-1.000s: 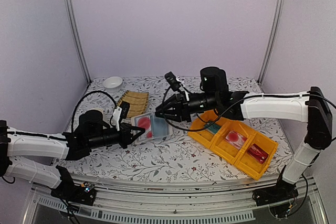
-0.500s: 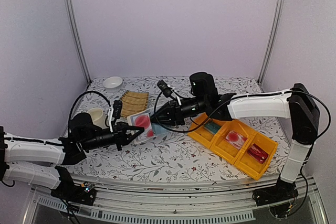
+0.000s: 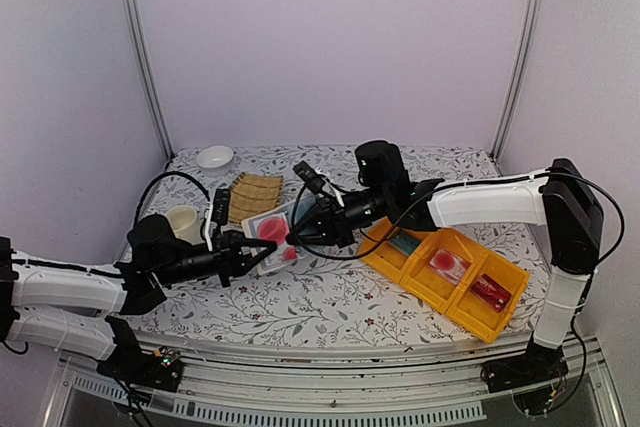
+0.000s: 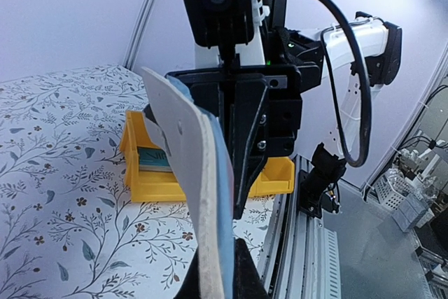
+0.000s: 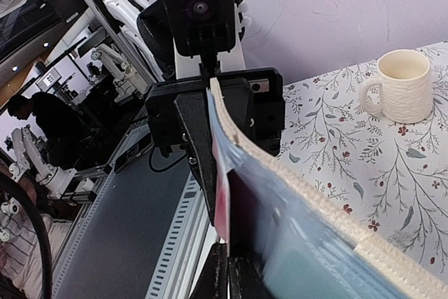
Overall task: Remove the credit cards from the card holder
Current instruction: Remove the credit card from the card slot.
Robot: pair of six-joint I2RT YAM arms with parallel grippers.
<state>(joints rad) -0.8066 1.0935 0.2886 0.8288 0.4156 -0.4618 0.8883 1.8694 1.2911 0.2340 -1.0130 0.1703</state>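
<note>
Left gripper [image 3: 258,252] and right gripper [image 3: 297,232], fully closed, pinch the card holder [image 4: 183,131]

You've got a floral-print table [image 3: 340,297]; white dish [image 3: 214,157] back left; bamboo mat [image 3: 255,192] just in front of it; cream mug [image 3: 184,222] further left. Yellow divided tray [image 3: 428,292] sits right.

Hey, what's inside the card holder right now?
A red-circle card shows against the card holder's grey-blue lining, and a teal card sits in a pocket. Their tucked-in parts, and any further cards, are covered by the pockets.
</note>
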